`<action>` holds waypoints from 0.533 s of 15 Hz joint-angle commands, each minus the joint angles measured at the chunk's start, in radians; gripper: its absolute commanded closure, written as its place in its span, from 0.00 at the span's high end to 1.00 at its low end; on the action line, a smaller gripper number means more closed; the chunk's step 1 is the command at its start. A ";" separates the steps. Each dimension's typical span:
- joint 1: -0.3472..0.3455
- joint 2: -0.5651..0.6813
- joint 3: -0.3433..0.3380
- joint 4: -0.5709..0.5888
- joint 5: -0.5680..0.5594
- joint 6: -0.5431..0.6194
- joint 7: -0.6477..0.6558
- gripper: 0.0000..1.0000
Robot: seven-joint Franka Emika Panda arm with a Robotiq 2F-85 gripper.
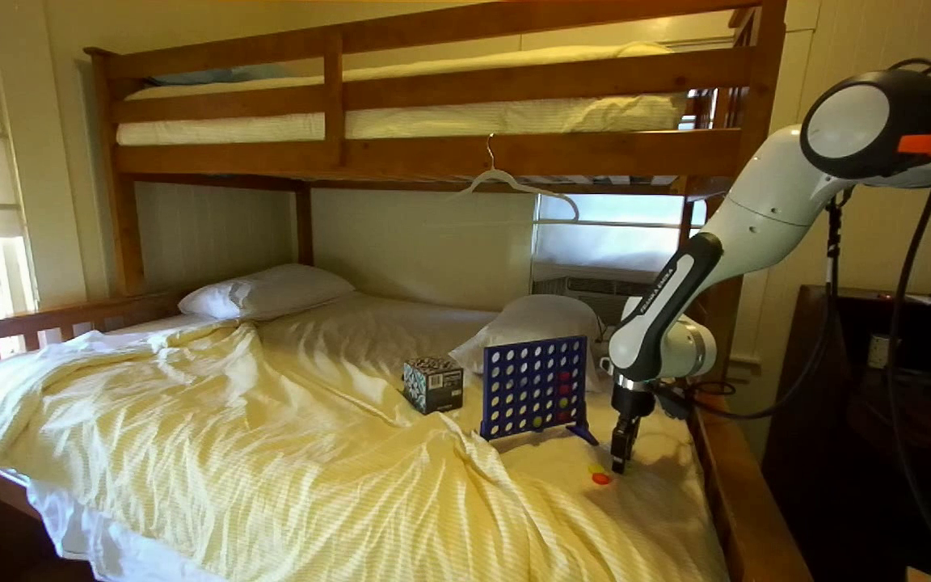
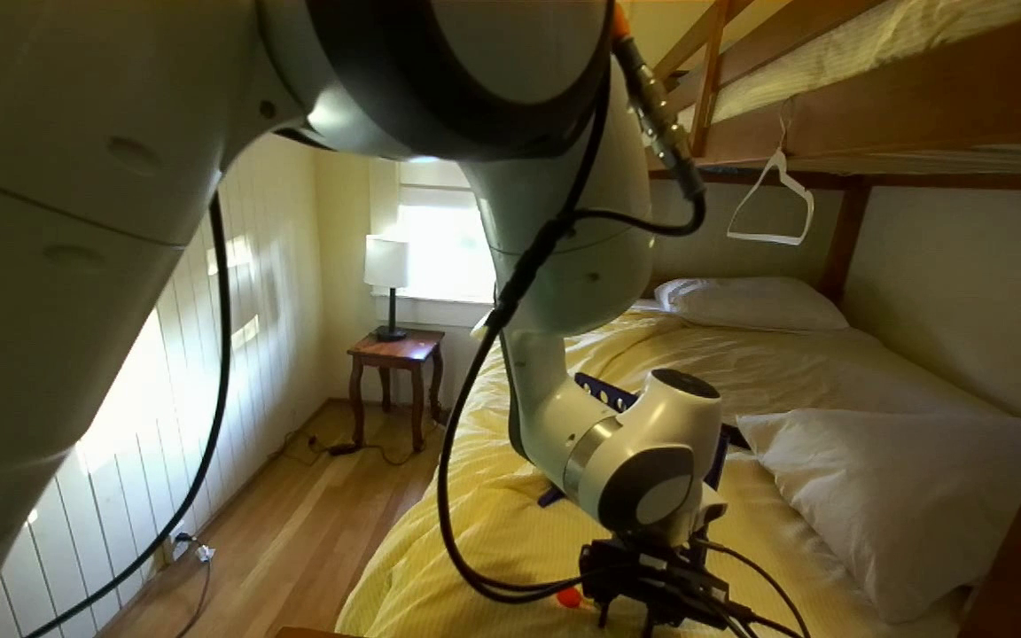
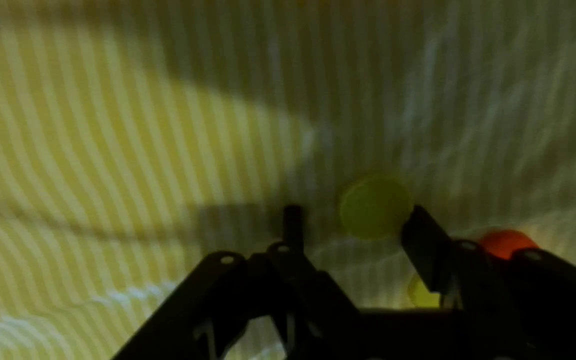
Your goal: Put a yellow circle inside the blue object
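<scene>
While the tool (image 3: 354,218) is standing spread in the wrist view, a yellow disc (image 3: 374,206) is lying flat on the striped bedding (image 3: 118,150) between its fingers (image 3: 420,245), its rim meeting one of them (contact: cannot tell) and a gap showing at the other; nothing is being pinched. A second yellow disc (image 3: 423,295) is showing partly behind the nearer finger, near a red disc (image 3: 507,243). Handling, as judged: the piece is looking like thin, stiff plastic, so I am expecting it to be light, a bit slippery and hard to break. I am favouring a low hold on opposite sides of the rim, since the bedding is likely to be yielding, and am noting that the disc is needing a turn onto its edge for the blue grid (image 1: 530,386), which is standing upright on the bed (image 1: 651,517), near the tool. Writing: the arm (image 1: 764,194) is carrying "FRANKA EMIKA"; a patterned box (image 1: 433,386) near the grid is bearing print too small to read.
</scene>
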 commanded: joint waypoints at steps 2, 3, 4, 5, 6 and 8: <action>-0.011 -0.008 0.016 -0.004 0.020 -0.001 -0.022 0.19; -0.010 -0.008 0.015 -0.003 0.019 -0.002 -0.022 0.11; -0.010 -0.008 0.016 -0.003 0.019 -0.002 -0.022 0.07; -0.010 -0.008 0.015 -0.003 0.018 -0.003 -0.021 0.05; -0.010 -0.008 0.016 -0.003 0.019 -0.002 -0.022 0.01; -0.010 -0.010 0.016 -0.004 0.019 -0.004 -0.021 0.00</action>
